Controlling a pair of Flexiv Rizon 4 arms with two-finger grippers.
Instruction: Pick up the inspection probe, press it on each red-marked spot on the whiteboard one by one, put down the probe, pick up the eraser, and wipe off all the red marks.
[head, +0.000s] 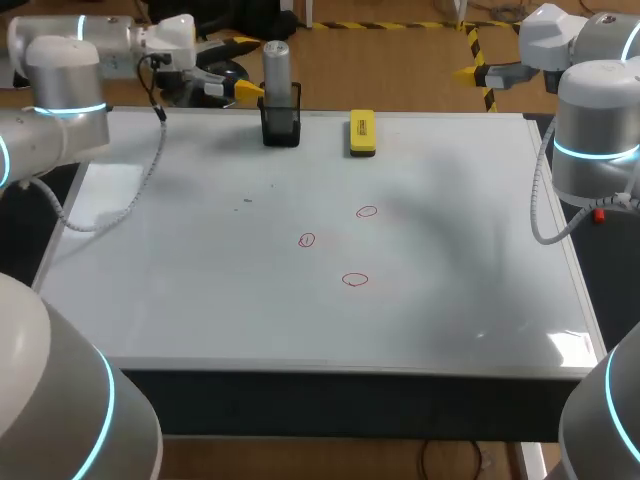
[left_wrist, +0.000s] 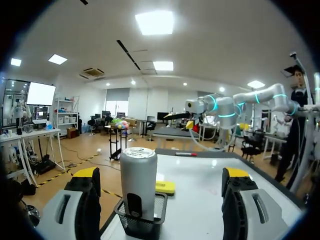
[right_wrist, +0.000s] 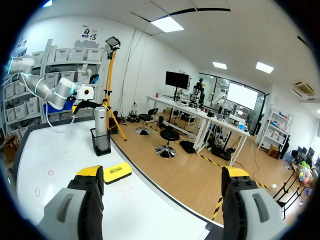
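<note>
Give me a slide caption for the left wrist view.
Open left pincer facing the silver probe upright in a black mesh holder, yellow eraser beyond on whiteboard.

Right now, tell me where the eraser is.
In the head view the yellow eraser lies flat near the far edge of the whiteboard, just right of the black mesh holder with the inspection probe.

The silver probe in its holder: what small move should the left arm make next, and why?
Probably ease the left pincer forward around the probe: it stands upright in the mesh holder just ahead of the open fingers, not yet gripped.
</note>
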